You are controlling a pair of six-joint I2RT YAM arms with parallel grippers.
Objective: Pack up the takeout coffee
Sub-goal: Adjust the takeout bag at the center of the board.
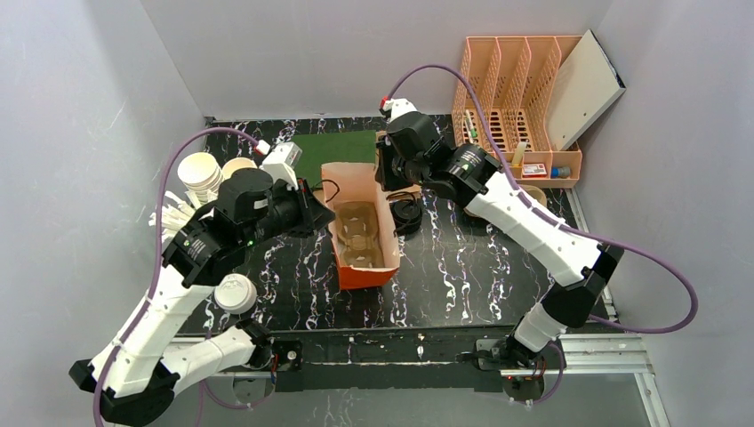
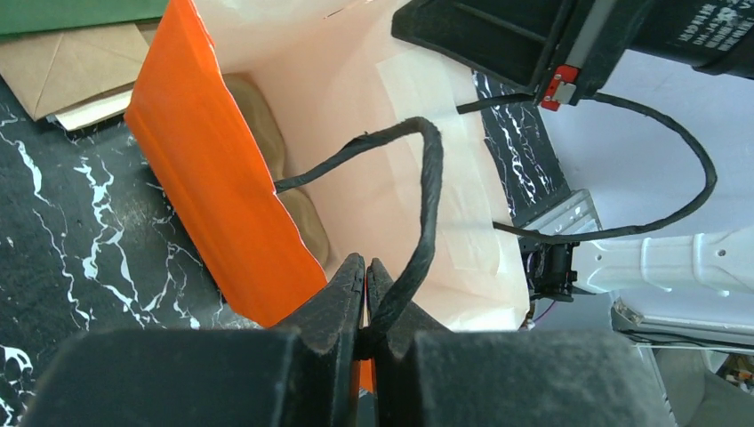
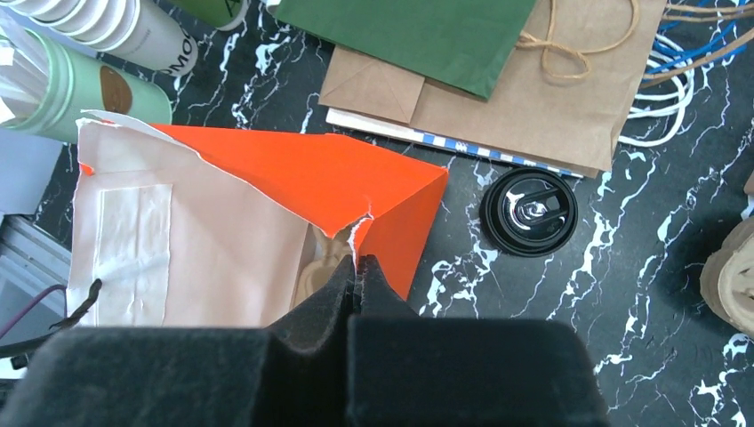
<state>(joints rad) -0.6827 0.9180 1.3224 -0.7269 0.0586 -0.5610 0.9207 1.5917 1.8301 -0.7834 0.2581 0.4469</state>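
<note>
Clamps one orange bag [image 1: 366,276] mid-table with two grippers: left gripper [image 2: 366,298] on handle [image 2: 427,205], right gripper [image 3: 358,271] on rim; a stack of black lids alongside.

Your table [image 1: 462,267] is black, veined with white like marble. The orange bag [image 1: 364,277] on it is pale pink inside, and its handle [image 2: 427,196] is black. Just right of it, a stack [image 1: 407,216] shows you glossy black lids. Farther back lie a dark green bag [image 1: 333,147] and a plain brown bag [image 3: 533,98]. The rack [image 1: 511,89] at far right is peach, and the cups [image 1: 200,173] at left are white.
</note>
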